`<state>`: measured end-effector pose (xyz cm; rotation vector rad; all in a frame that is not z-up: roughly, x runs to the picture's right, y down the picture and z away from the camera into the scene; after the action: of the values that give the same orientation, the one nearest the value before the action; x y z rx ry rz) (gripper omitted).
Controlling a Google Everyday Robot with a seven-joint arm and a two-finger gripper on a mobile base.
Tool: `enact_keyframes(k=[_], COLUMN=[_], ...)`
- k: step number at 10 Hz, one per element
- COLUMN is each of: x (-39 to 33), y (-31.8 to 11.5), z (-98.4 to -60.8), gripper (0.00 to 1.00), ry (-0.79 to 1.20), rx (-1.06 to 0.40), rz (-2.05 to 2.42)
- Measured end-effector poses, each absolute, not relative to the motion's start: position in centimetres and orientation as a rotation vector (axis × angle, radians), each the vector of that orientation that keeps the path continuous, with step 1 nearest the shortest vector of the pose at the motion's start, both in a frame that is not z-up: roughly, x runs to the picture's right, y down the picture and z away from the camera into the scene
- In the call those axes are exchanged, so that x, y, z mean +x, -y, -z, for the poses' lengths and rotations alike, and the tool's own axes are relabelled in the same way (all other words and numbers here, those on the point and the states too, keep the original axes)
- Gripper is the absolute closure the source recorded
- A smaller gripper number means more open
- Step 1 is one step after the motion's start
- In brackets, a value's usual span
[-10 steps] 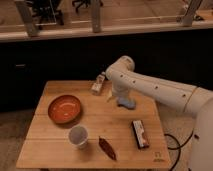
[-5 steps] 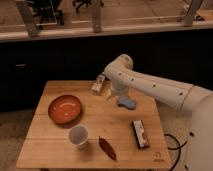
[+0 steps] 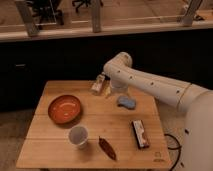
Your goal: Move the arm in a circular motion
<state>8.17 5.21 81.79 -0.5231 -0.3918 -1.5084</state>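
Note:
The large white arm [image 3: 150, 85] reaches in from the lower right over the wooden table [image 3: 50, 150]. Its rounded joint [image 3: 117, 66] stands above the table's back edge. The gripper [image 3: 116, 90] hangs below that joint, well above the tabletop. It is between a small packet [image 3: 99, 84] on its left and a blue object [image 3: 126, 102] on its right, and nothing shows in its grasp.
An orange bowl [image 3: 65, 109] sits at the table's left. A white cup [image 3: 78, 136] and a dark red item [image 3: 107, 148] lie near the front. A dark snack bar [image 3: 140, 134] lies at the right. A dark counter wall rises behind the table.
The arm's joint and gripper have shifted slightly left and back, off the blue object, which now shows in full. The things on the table have not moved.

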Motion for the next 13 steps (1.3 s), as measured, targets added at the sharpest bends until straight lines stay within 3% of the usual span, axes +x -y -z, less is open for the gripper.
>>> enact_keyframes(k=[13], x=[10.1], y=[-4.5], z=[-82.1], gripper=[0.20], ry=[0.418], rx=[-0.507], rz=[1.474])
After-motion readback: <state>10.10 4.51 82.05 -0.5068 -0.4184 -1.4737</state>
